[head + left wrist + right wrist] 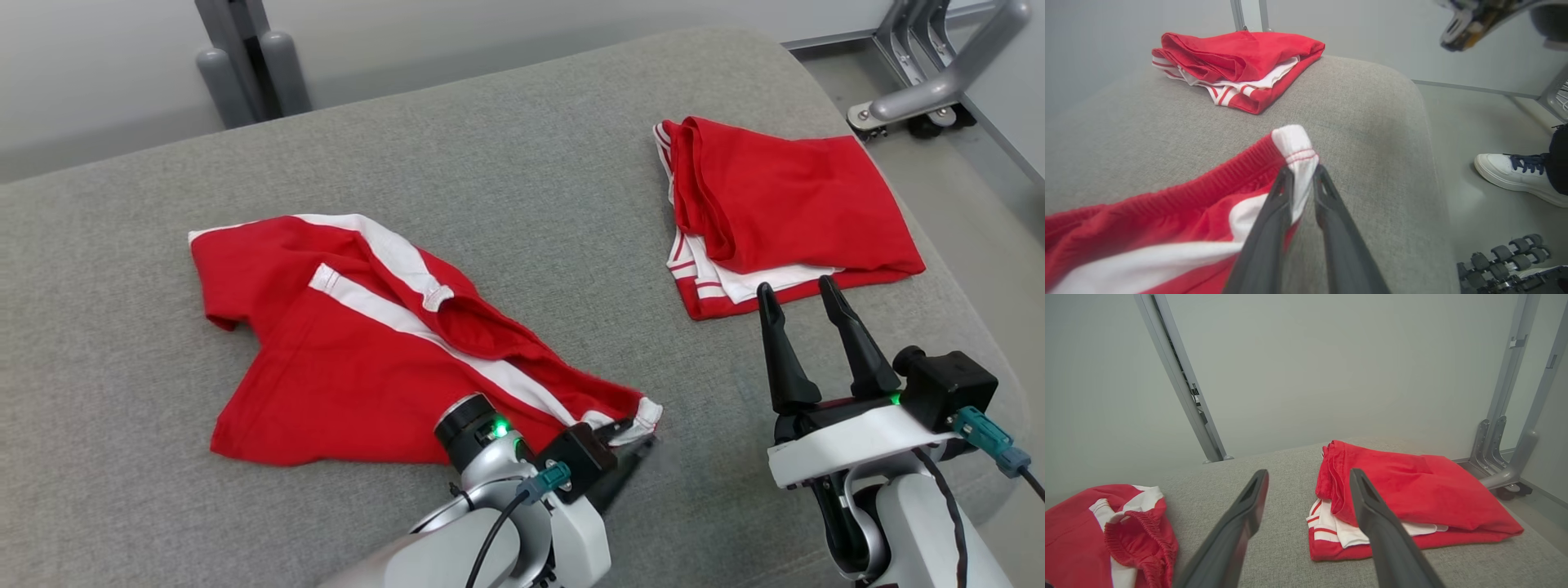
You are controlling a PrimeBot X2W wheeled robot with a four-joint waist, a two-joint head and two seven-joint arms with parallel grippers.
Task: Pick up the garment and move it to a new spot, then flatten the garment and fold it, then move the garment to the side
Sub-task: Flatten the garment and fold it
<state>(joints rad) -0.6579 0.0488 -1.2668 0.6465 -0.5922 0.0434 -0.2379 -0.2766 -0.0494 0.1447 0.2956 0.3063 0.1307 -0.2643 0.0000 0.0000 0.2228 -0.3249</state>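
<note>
The garment [351, 359], red shorts with white side stripes, lies spread and rumpled on the grey padded surface [522, 163] at centre left. My left gripper [645, 433] is at its right corner. In the left wrist view, the gripper [1302, 171] has its jaws a narrow gap apart, astride the white waistband corner of the garment [1167, 212], which rests on the surface. My right gripper [798, 290] stands open and empty, just short of a folded red pile. From the right wrist, that open gripper [1308, 475] has the garment [1077, 526] at its lower left.
A folded red and white pile [784, 196] sits at the back right, near the surface's rounded edge. A metal frame foot [939, 82] stands on the floor beyond it, and posts [253, 65] behind. A person's white shoe [1511, 175] is on the floor.
</note>
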